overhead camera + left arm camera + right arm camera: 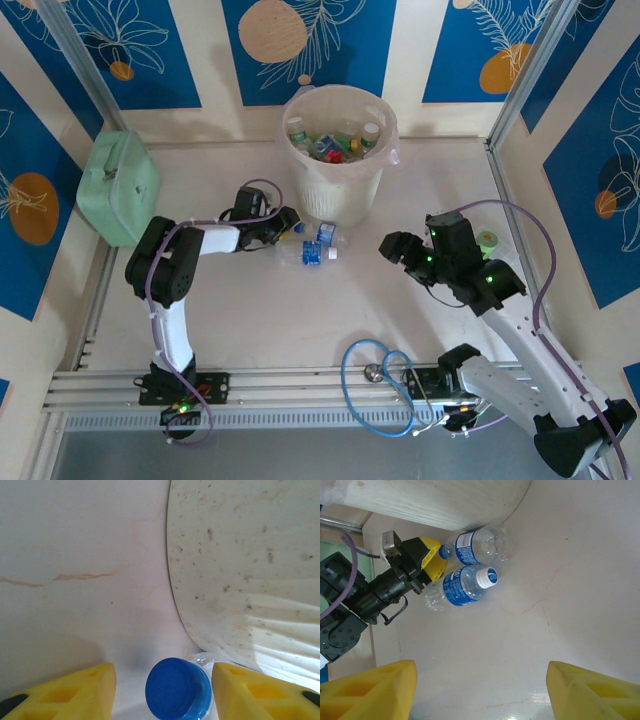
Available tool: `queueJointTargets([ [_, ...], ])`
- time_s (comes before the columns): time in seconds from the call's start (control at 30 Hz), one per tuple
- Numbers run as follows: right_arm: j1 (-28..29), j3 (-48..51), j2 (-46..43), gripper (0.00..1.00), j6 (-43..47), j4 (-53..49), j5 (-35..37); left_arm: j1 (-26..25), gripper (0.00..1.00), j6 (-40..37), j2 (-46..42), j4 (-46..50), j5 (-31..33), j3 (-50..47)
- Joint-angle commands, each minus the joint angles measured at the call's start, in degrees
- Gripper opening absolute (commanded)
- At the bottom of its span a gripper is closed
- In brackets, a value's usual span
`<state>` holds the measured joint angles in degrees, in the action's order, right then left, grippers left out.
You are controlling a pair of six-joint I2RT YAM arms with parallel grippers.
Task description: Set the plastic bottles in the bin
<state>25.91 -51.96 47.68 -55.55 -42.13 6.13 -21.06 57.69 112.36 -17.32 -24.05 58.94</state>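
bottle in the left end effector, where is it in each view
top external: bottle centre, just below the bin, at the left end effector
left wrist: bottle bottom centre, cap between the fingers
right wrist: bottle top centre, above a second bottle
shared landmark: the bin

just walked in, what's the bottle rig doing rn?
Left gripper is open around the cap end of a clear blue-label bottle lying on the table at the foot of the bin. A second bottle lies right beside it, untouched. Right gripper hovers open over bare table. Several bottles are already in the bin.
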Motion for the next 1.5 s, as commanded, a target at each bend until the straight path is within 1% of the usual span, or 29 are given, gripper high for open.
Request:
queueJointTargets([
  [0.0,0.19,-1.47,-0.76,0.7,0.29,-1.76,1.52,-0.73,0.54,4.69,1.18,-5.29,-2.3,-1.57],
  [0.23,0.12,-1.56,-1.08,0.69,0.37,-2.14,1.87,-1.87,0.55,8.84,2.21,-8.58,-3.18,-1.41],
  [0.43,0.02,-1.13,-1.21,0.69,0.35,-1.99,2.04,-3.31,0.54,9.72,0.19,-9.48,-3.38,-4.29],
  [0.63,-0.07,-1.16,-1.1,0.69,0.36,-1.58,1.69,-6.02,0.52,7.98,-2.99,-8.5,-3.48,-7.04],
  [0.83,-0.34,-1.6,-1.16,0.69,0.67,-1.94,1.55,-9.77,0.51,2.94,-7.0,-3.13,-3.73,-8.02],
  [0.93,-0.42,-1.74,-1.1,0.69,0.56,-1.99,1.52,-11.18,0.51,1.63,-9.32,-0.94,-3.46,-9.69],
  [1.03,-0.42,-1.91,-1.03,0.69,0.6,-1.94,1.49,-12.52,0.55,0.5,-11.89,0.74,-3.09,-11.45],
  [1.17,-0.42,-2.09,0.18,0.69,0.18,-2.74,1.87,-15.25,0.64,-4.08,-13.87,5.95,-2.52,-10.82],
  [1.23,-0.43,-2.39,1.51,0.7,-0.28,-3.49,1.91,-16.4,0.66,-5.83,-14.57,7.88,-2.14,-10.23],
  [1.33,-0.13,-3.27,4.34,0.73,-1.01,-4.92,2.25,-17.26,0.69,-8.09,-16.28,11.25,-1.27,-9.06],
  [1.47,0.83,-3.77,7.71,0.8,-1.67,-5.26,2.83,-17.34,0.76,-12.68,-20.49,18.69,2.78,-6.82],
])
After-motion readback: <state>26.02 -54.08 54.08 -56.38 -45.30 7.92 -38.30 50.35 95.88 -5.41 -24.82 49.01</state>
